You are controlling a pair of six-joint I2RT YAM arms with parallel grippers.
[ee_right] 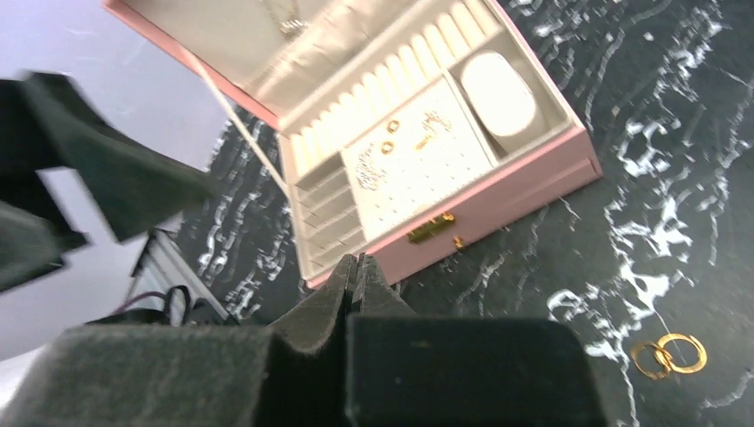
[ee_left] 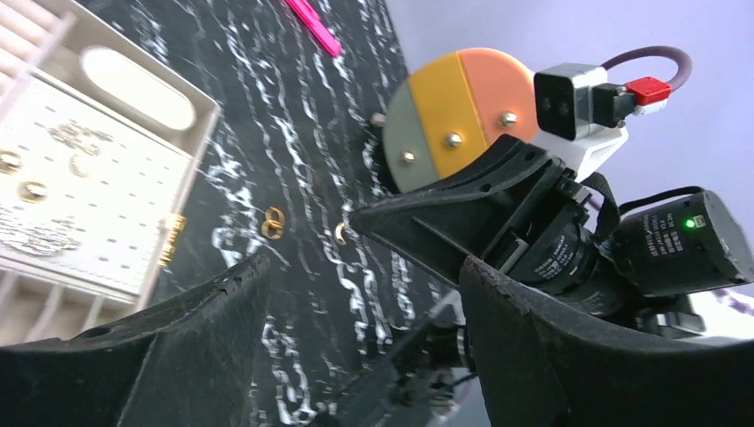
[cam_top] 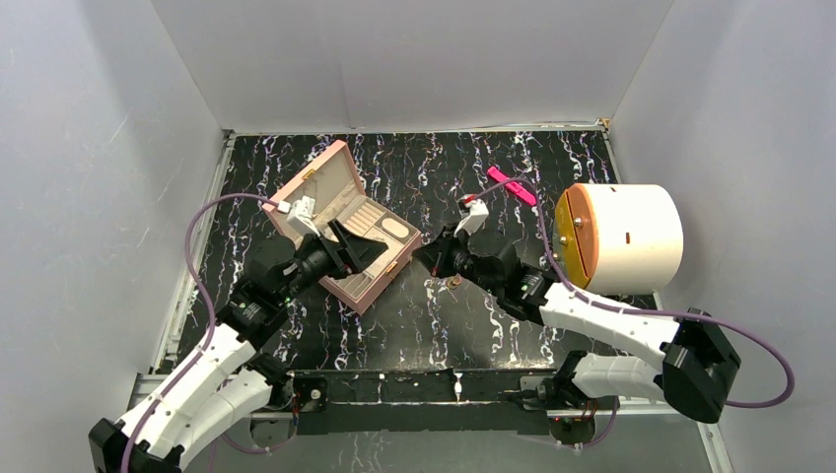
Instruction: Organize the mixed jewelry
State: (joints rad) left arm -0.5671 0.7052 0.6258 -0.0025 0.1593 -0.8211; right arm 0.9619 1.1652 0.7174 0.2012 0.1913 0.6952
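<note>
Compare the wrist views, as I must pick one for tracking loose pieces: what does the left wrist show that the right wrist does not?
Only the left wrist: the pink bar, the orange-and-yellow disc and the right arm's wrist camera. Only the right wrist: the box's open lid and its pink front wall. Both: the perforated tray with small pieces, the oval pad and the linked gold rings loose on the table.
</note>
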